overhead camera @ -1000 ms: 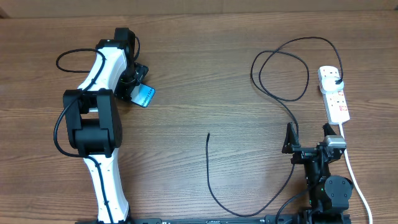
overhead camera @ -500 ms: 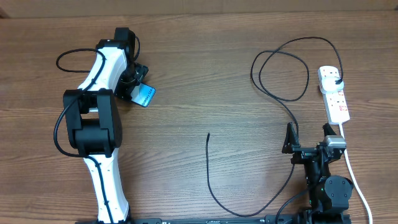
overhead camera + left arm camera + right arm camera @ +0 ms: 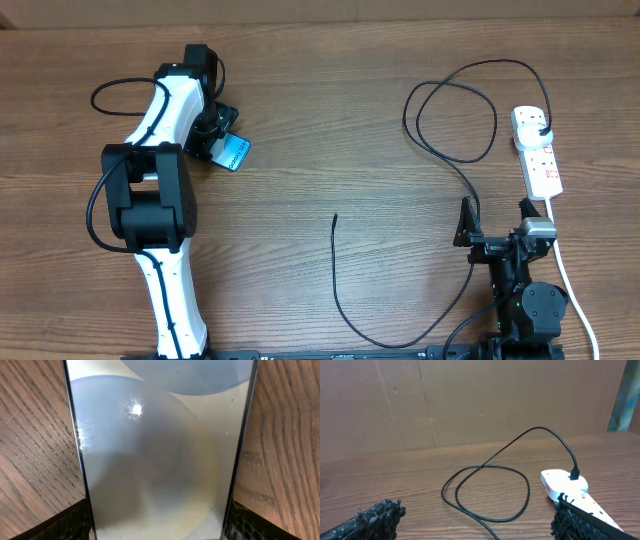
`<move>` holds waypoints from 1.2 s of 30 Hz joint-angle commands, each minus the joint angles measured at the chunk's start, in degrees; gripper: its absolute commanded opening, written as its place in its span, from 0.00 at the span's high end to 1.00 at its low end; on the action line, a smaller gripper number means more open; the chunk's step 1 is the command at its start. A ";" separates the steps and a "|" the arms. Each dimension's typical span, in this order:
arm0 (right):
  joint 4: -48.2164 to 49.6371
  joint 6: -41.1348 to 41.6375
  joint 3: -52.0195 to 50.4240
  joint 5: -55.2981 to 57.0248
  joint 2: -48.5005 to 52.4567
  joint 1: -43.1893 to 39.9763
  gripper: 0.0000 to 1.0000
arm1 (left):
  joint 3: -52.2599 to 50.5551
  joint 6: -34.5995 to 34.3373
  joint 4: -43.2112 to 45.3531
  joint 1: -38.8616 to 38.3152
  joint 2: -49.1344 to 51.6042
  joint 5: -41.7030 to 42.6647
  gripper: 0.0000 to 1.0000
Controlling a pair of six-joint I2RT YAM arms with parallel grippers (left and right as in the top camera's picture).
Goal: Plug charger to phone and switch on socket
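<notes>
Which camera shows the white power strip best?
Overhead: the whole power strip lies in view from above, end to end. The right wrist view catches only one end of it; the left wrist view shows none of it.

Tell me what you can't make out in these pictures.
- Phone ends and port: in the left wrist view, cut off by the frame edges; overhead, the left claw covers one end.
- Socket switches, on or off: overhead, too small; in the right wrist view, a finger hides part.
- Charger tip shape: overhead, too small.
</notes>
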 commanded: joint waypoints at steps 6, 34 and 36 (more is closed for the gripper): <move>0.31 -0.02 -0.57 0.72 -0.39 0.22 0.00 | -1.95 0.72 0.50 -0.79 5.90 3.72 0.23; 0.31 -0.04 -0.57 0.72 -0.39 0.22 0.00 | -1.95 0.70 0.52 -0.74 5.90 3.23 0.96; 0.31 -0.02 -0.57 0.72 -0.39 0.22 0.00 | -1.95 0.70 0.48 -0.74 5.90 2.49 0.96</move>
